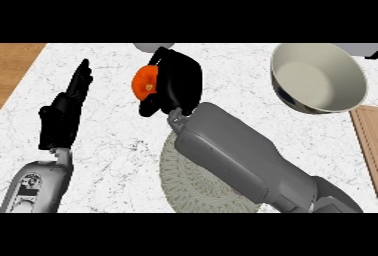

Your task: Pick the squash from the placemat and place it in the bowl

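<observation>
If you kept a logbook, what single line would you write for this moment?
right hand: holding squash, above counter | left hand: open, resting | bowl: no squash in it | placemat: under right forearm

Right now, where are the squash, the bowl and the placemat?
squash (146, 82), head view, orange side showing beside the right hand (177, 82)
bowl (319, 80), head view, inner wall
placemat (193, 187), head view, bare woven part left of the forearm

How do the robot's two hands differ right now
The right hand is curled round the orange squash, while the left hand holds nothing. The right hand's fingers are bent; the left hand's are straight, pointing up the view. The right hand is over the middle of the counter, beyond the placemat; the left hand is near the counter's left side. Both are black on grey forearms.
</observation>
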